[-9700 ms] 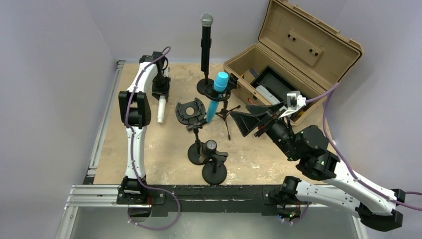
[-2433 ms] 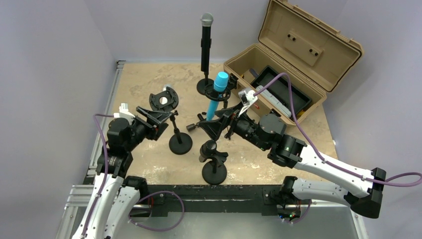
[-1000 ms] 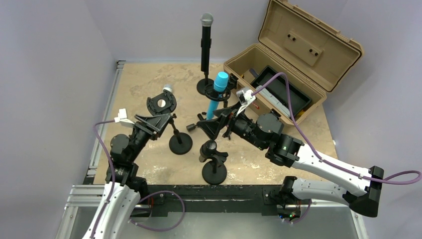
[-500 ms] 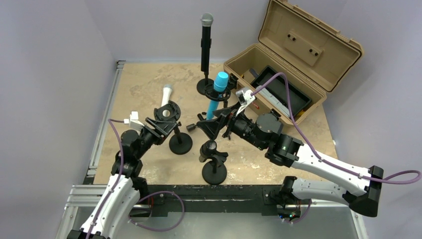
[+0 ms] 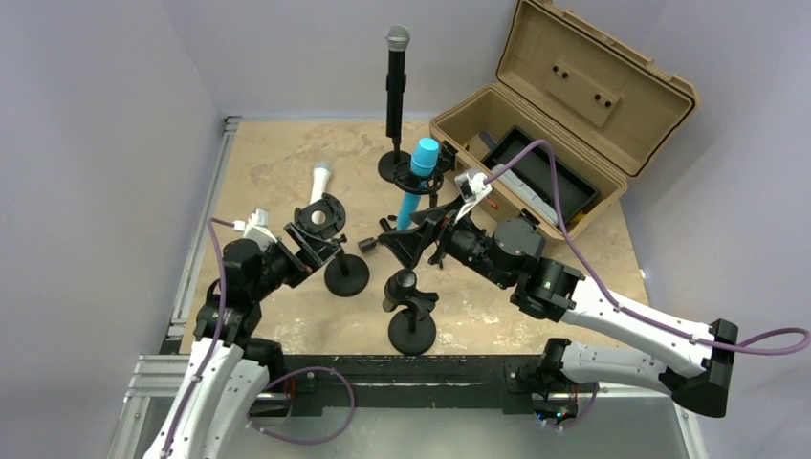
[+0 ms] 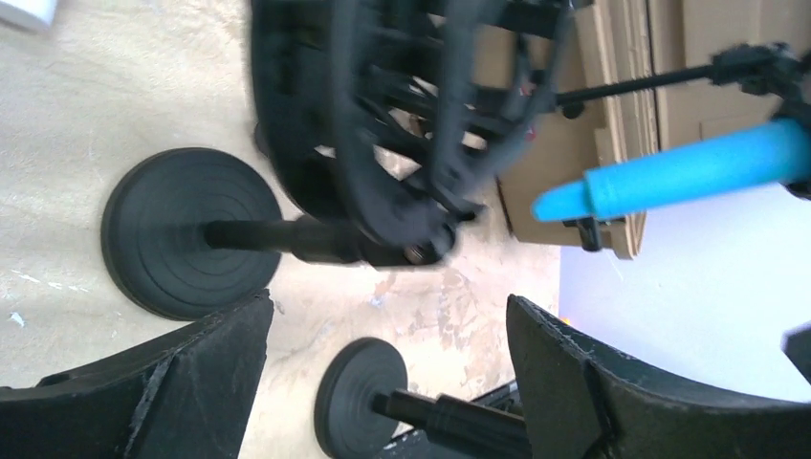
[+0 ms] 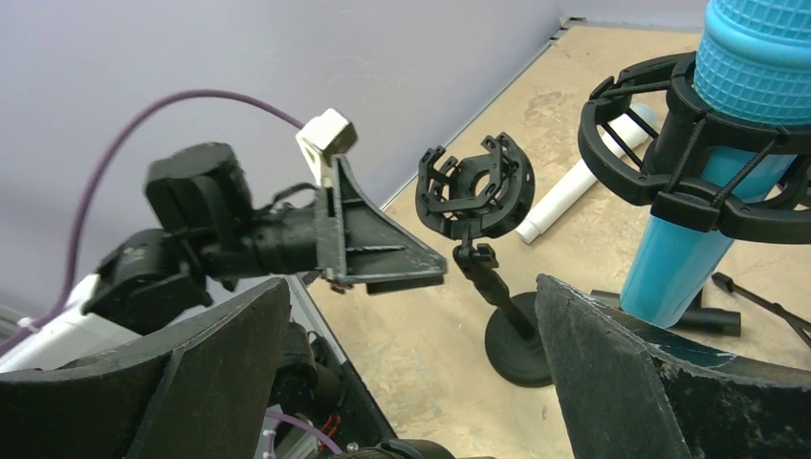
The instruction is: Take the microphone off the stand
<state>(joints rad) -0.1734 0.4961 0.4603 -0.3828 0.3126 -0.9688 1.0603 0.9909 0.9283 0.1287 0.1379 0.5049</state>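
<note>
Step in hand, as I judge it: release and back off. The white microphone [image 5: 317, 187] lies flat on the surface [image 5: 268, 143] just beyond the shock-mount stand [image 5: 326, 216], out of its ring. In the right wrist view the ring looks empty. So the removal looks done for this mic.

The left hand [image 5: 311, 245] is just near-left of the shock-mount stand, by the stem under the ring. Its fingers are wide and it holds nothing. The left wrist view shows the stem and round base ahead of the fingers, not between them; the ring there is blurred.

The right hand [image 5: 406, 232] is just right of the shock-mount stand, fingers wide and empty, pointing at the stand.

The blue microphone [image 5: 418, 177] sits in its own tripod mount right of the shock-mount stand. The black microphone [image 5: 396, 72] stands upright well beyond it, back-right. A low clip stand [image 5: 411, 311] is near-right of it.

Next move, my call: the left hand pulls back clear of the stem and ring so the stand doesn't tip. The white mic has a round body and could roll, so leave it alone.

Containers: the tan case [image 5: 588, 91] is well right of the shock-mount stand, lid open. Inside are a black tray [image 5: 531, 167] and a pale item too small to identify. Part of the inside is hidden by the right arm and a purple cable. No mic is visible in it.
</note>
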